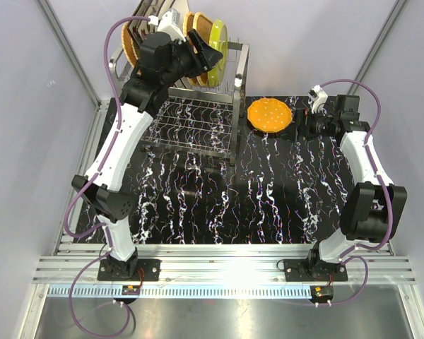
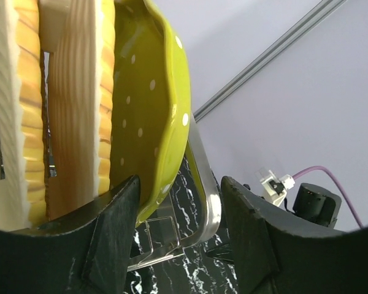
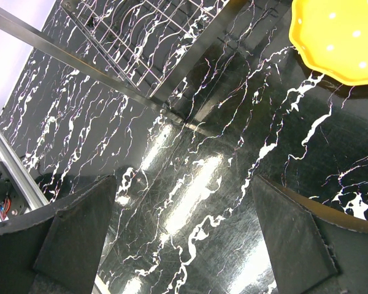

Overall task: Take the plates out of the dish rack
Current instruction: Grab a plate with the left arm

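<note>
The steel dish rack (image 1: 198, 120) stands at the back left. Upright on its top tier are orange-tan wicker plates (image 1: 196, 28) and, at the right end, a green dotted plate (image 1: 218, 44). My left gripper (image 1: 212, 58) is open at that end. In the left wrist view the green plate's (image 2: 153, 104) lower rim lies against my left finger (image 2: 113, 239), and the rack's steel bar (image 2: 207, 184) runs between the fingers. Wicker plates (image 2: 80, 98) stand to the left of it. An orange-yellow dotted plate (image 1: 270, 114) lies flat on the table. My right gripper (image 1: 305, 126) is open and empty beside it.
The rack's lower wire shelf (image 3: 141, 37) and the orange-yellow plate (image 3: 340, 37) show in the right wrist view, above black marble tabletop (image 3: 190, 184). Grey walls with metal posts enclose the back and sides. Another wicker plate (image 1: 132, 44) stands at the rack's left end.
</note>
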Robot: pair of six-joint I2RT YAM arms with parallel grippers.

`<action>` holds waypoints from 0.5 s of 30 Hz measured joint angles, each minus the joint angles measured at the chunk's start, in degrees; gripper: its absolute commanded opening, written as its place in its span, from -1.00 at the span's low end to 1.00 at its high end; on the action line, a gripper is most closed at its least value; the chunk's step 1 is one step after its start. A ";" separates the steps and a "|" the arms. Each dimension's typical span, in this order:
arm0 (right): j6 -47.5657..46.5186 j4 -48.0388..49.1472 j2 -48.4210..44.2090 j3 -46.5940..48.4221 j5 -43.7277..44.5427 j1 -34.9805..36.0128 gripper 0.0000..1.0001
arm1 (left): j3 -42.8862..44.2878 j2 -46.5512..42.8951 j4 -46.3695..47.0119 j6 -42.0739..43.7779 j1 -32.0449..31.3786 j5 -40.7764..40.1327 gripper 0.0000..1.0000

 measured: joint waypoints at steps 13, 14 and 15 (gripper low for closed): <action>0.00 0.02 0.00 0.00 0.00 0.00 0.99 | 0.68 1.09 -0.04 7.30 -1.38 -2.03 0.01; 0.00 0.02 0.00 0.00 0.00 0.00 0.99 | 0.79 1.20 -0.04 7.85 -1.44 -2.25 -0.01; 0.00 0.02 0.00 0.00 0.00 0.00 1.00 | 0.87 1.29 -0.04 8.35 -1.51 -2.43 -0.06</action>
